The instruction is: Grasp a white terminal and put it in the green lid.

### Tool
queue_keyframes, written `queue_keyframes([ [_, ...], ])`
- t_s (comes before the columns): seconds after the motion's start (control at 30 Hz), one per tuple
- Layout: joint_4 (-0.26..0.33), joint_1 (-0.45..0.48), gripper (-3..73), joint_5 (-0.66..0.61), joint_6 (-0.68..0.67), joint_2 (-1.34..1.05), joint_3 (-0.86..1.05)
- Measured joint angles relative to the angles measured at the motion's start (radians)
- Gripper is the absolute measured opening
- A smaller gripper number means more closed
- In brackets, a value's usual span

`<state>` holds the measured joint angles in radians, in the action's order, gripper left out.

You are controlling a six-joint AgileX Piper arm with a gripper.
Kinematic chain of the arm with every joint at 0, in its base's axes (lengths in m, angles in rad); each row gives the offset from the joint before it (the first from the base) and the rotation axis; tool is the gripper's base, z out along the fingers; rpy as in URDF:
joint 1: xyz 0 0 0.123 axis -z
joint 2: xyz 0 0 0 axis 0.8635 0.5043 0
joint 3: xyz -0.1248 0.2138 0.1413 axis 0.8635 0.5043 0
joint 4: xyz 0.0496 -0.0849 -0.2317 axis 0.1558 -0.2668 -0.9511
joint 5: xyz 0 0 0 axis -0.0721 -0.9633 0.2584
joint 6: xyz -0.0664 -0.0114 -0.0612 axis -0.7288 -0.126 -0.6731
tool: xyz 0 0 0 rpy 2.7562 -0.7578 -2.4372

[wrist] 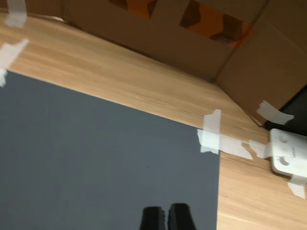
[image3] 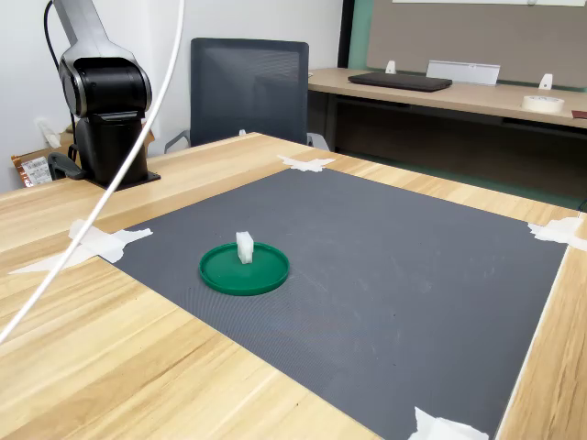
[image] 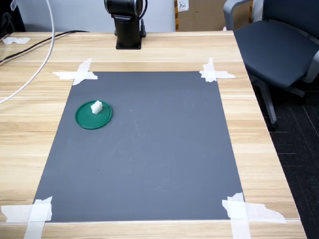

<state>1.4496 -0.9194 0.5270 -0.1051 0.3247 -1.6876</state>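
The green lid (image: 93, 116) (image3: 244, 269) lies on the dark grey mat toward the first exterior view's left. The white terminal (image: 96, 106) (image3: 245, 247) stands inside it, near the rim on the side toward the arm's base. Neither exterior view shows my gripper; only the arm's black base (image: 127, 22) (image3: 108, 110) appears at the table's far edge. In the wrist view the gripper (wrist: 167, 215) points well outward over a bare part of the mat, its two black fingertips close together with nothing between them. The wrist view shows neither the lid nor the terminal.
White tape strips (image: 79, 73) (image: 214, 73) hold the mat's corners to the wooden table (image: 149, 50). An office chair (image: 274, 45) stands beside the table. A white cable (image: 40, 64) crosses the table. Cardboard boxes (wrist: 158, 38) and a white power strip (wrist: 290, 153) sit past the mat's corner in the wrist view.
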Motion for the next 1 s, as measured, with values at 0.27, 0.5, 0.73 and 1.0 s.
queue_keyframes([
  [0.27,0.012,-0.01,-2.8,0.114,0.09,-0.285,0.242],
  [0.5,0.041,-0.01,-2.8,0.121,0.144,-0.503,0.382],
  [0.73,0.048,-0.01,-2.8,0.118,0.157,-0.674,0.523],
  [1.0,0.048,-0.01,-2.8,0.089,0.158,-0.716,0.604],
])
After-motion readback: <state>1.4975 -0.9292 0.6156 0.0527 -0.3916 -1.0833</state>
